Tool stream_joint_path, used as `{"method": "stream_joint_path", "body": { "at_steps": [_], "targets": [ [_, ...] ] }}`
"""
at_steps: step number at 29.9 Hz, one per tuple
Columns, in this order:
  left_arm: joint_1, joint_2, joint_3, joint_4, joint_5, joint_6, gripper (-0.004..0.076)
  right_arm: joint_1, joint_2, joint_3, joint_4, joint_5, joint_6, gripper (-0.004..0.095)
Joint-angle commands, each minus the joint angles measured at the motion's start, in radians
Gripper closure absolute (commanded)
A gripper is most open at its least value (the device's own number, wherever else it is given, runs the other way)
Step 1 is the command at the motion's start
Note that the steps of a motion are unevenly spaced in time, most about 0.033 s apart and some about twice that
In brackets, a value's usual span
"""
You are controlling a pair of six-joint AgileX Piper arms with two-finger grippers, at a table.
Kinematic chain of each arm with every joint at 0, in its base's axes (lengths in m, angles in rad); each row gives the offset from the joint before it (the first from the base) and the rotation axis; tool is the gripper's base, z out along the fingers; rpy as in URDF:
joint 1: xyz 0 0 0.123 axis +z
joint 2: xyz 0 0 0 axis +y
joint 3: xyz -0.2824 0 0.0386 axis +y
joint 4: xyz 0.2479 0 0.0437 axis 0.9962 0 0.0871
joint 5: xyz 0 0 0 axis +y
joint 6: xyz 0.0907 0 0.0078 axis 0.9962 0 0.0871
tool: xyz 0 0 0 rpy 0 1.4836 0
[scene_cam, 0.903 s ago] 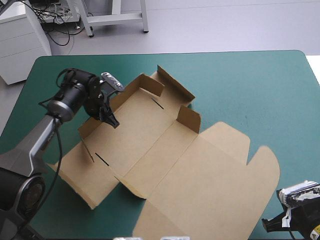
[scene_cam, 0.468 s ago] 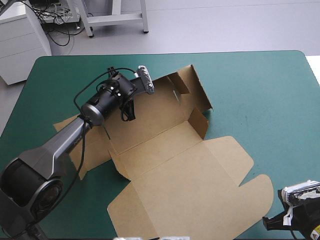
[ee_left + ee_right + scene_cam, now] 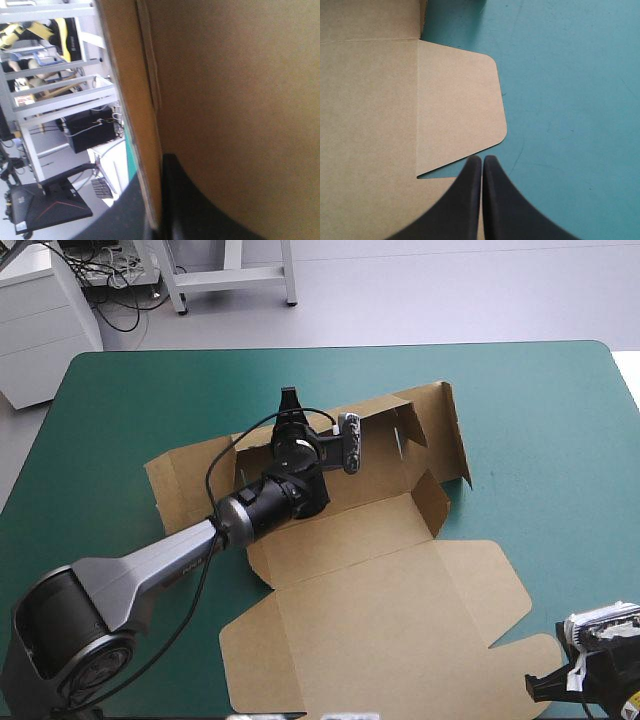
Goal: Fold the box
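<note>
Starting at the left edge, our left arm reaches in over the tabletop point(image 3: 540, 420) and across the box point(image 3: 350, 530), which lies in the middle with its long axis running left to right, slightly turned toward the far right corner. The left tool point(image 3: 290, 405) sits at the left end of the far wall point(image 3: 425, 425). In its wrist view a sheet of brown board passes between the black fingers, so we read it as all but shut on that board. From this tool the rest of the box spreads toward the near edge and the right edge. The far wall stands raised, while the lid point(image 3: 380, 620) lies flat on the near side.

At the near right corner waits our right tool point(image 3: 481, 165), its fingers pressed together and holding nothing. The lid's rounded flap point(image 3: 460, 105) lies just ahead of its tips. We judge the left arm is the one placed to work the wall. The right is nearer the lid.
</note>
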Motion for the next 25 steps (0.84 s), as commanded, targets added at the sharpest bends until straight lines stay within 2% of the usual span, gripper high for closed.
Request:
{"method": "stream_joint_path", "body": {
  "at_steps": [1, 6, 10, 13, 18, 25],
  "targets": [
    [-0.039, -0.081, 0.038, 0.142, -0.065, -0.065, 0.0756, -0.007, 0.013, -0.024, -0.019, -0.044, -0.001, 0.0912],
    [-0.081, -0.16, 0.131, 0.187, -0.116, -0.112, 0.0756, -0.007, 0.013, -0.024, -0.019, -0.039, -0.001, 0.0912],
    [-0.125, -0.226, 0.227, 0.371, -0.161, -0.214, 0.0756, -0.007, 0.013, -0.024, -0.019, -0.033, -0.001, 0.0912],
    [-0.139, -0.247, 0.316, 0.547, -0.171, -0.351, 0.0756, -0.007, 0.013, -0.024, -0.019, -0.031, -0.001, 0.0912],
    [-0.139, -0.244, 0.418, 0.729, -0.126, -0.541, 0.0756, -0.007, 0.013, -0.024, -0.019, -0.031, 0.006, 0.0912],
    [-0.147, -0.235, 0.436, 0.78, -0.057, -0.754, 0.0756, -0.007, 0.013, -0.024, -0.013, -0.031, 0.007, 0.0912]
  ]
}}
